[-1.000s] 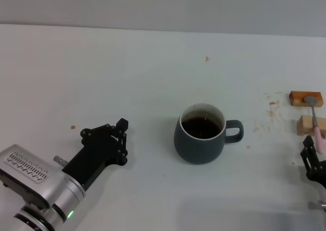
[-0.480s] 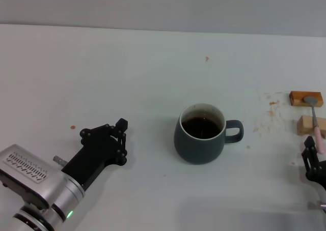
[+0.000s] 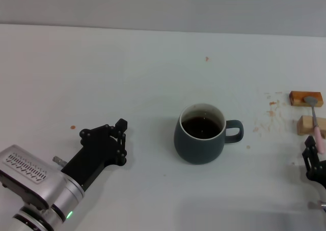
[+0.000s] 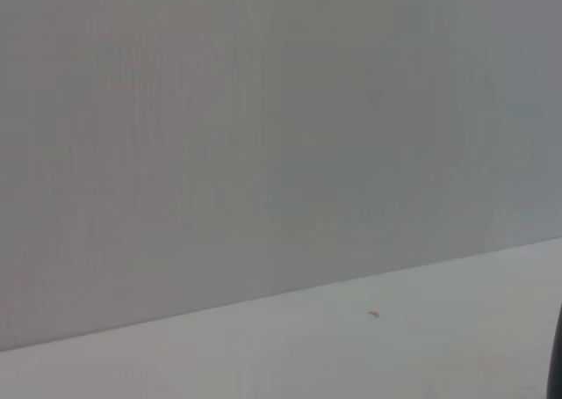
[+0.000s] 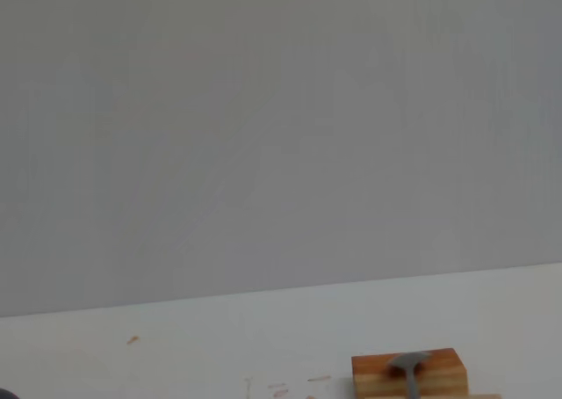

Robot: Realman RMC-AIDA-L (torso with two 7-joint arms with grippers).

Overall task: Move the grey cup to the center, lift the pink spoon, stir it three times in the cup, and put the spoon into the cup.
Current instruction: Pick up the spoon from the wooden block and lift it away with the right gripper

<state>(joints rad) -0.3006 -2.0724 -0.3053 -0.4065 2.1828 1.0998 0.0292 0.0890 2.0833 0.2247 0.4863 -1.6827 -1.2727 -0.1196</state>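
The grey cup stands upright near the middle of the table in the head view, with dark brown liquid inside and its handle pointing right. The pink spoon lies at the far right. Its metal bowl rests on an orange wooden block, its neck crosses a tan block, and its bowl also shows in the right wrist view. My right gripper sits just in front of the spoon's pink handle end, partly cut off by the frame edge. My left gripper is closed and empty, well to the left of the cup.
Small orange-brown specks and stains dot the white table, mostly near the blocks. The orange block also shows in the right wrist view. A grey wall runs along the table's far edge.
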